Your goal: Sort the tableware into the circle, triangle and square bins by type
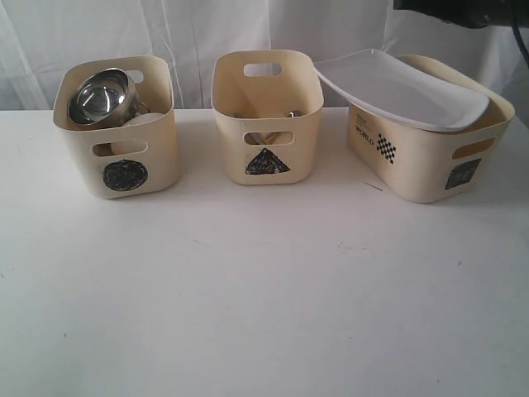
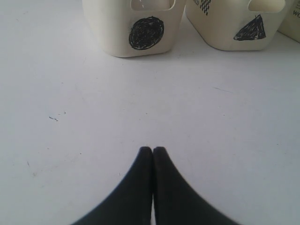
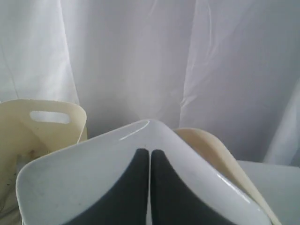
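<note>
Shut and empty, the left hand (image 2: 153, 150) hangs over bare worktop (image 2: 70, 117), facing the circle bin (image 2: 136, 28). The right hand (image 3: 149, 152), also shut on nothing, sits over the white plate (image 3: 84, 183). That plate lies tilted across the square bin (image 1: 421, 169), hiding its inside. The triangle bin (image 1: 266, 124) holds contents too dim to make out.

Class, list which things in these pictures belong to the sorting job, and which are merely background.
Job: circle bin, triangle bin, square bin, plate lying across the square bin's rim, steel bowl in the circle bin.
Background: table, curtain.
</note>
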Robot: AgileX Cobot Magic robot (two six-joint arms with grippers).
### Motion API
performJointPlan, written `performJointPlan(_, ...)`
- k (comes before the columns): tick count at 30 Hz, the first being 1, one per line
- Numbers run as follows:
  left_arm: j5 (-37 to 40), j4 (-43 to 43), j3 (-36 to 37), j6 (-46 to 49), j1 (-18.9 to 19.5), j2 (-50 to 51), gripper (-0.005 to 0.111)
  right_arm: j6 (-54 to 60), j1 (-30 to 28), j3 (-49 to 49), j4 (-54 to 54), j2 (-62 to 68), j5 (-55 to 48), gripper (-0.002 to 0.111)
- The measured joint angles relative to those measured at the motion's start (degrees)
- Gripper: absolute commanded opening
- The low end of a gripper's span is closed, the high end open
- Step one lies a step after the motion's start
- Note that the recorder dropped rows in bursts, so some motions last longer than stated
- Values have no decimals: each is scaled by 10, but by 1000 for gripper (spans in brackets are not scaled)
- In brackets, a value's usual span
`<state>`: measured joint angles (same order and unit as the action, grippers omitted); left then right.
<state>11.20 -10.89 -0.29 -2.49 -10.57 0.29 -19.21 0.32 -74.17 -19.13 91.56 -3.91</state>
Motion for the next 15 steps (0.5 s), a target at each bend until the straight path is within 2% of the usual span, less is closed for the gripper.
performJointPlan(6, 0, 0, 0, 0, 0, 0, 0, -6, 0, 36, 0, -27, -18, 0)
performJointPlan(15, 0, 0, 0, 0, 0, 0, 0, -6, 0, 251, 6, -213, 60, 0)
